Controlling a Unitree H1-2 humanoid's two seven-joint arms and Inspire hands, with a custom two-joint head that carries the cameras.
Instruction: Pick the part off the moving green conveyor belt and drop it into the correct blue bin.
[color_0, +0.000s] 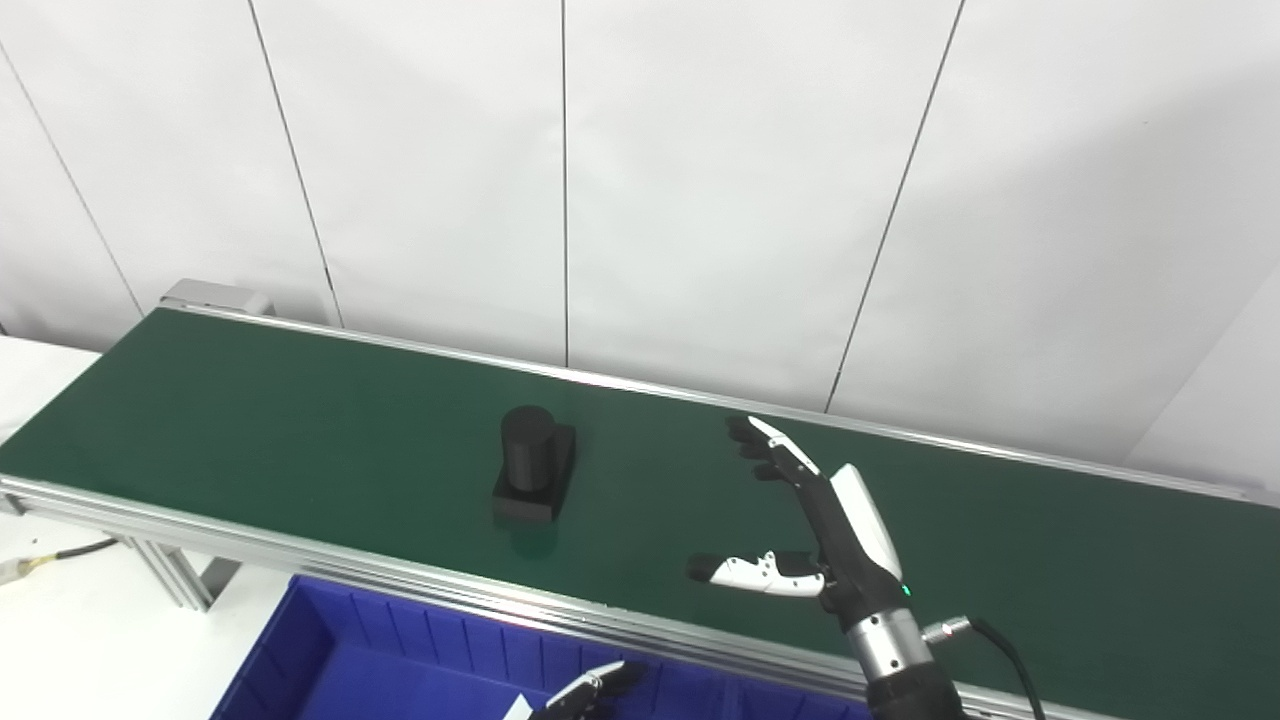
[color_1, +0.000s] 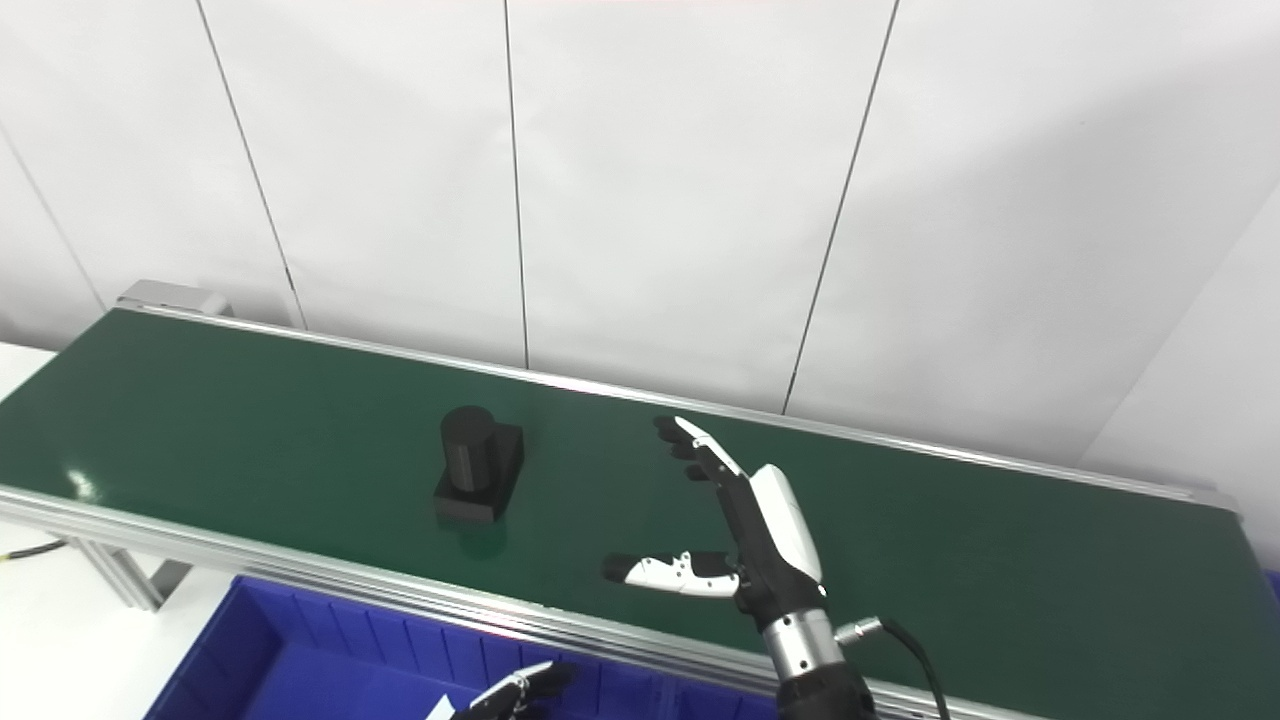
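A black part (color_0: 534, 463), a short cylinder standing on a square base, sits on the green conveyor belt (color_0: 250, 420) left of centre; it also shows in the right eye view (color_1: 478, 466). My right hand (color_0: 815, 525) is open above the belt, to the right of the part and apart from it, fingers stretched out and thumb pointing left. Only the fingertips (color_0: 590, 690) of my left hand show at the bottom edge, over the blue bin (color_0: 330, 650); whether it is open or shut is hidden.
The blue bin lies below the belt's near aluminium rail (color_0: 420, 585). A white wall of panels stands behind the belt. A white table surface (color_0: 60, 620) with a cable lies at the lower left.
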